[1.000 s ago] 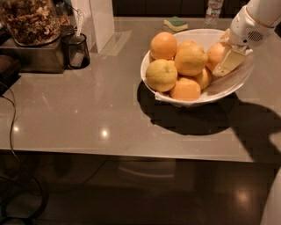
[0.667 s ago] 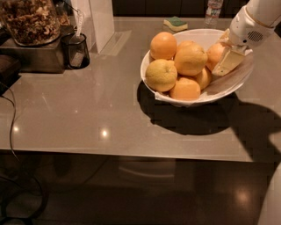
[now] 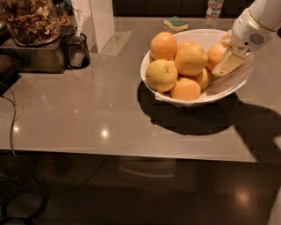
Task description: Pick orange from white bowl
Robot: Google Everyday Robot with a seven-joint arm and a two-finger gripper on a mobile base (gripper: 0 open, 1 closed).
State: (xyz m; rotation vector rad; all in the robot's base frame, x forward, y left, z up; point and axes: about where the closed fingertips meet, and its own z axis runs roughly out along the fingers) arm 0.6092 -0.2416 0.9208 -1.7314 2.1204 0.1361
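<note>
The white bowl (image 3: 151, 59) stands on the grey counter at the right and holds several fruits on a paper lining. A deep orange one (image 3: 163, 45) sits at the far left of the pile, and a yellow lemon-like fruit (image 3: 161, 74) lies at the front left. Another orange (image 3: 214, 52) lies at the bowl's right side. My gripper (image 3: 225, 59) reaches down from the upper right into the bowl and sits right against this right-hand orange, partly covering it.
A dark glass cup (image 3: 75, 50) and a metal box with a jar of nuts (image 3: 31, 19) stand at the back left. A white upright box (image 3: 100, 22), a green-yellow sponge (image 3: 175, 23) and a bottle (image 3: 213, 11) are at the back. Cables hang off the left edge.
</note>
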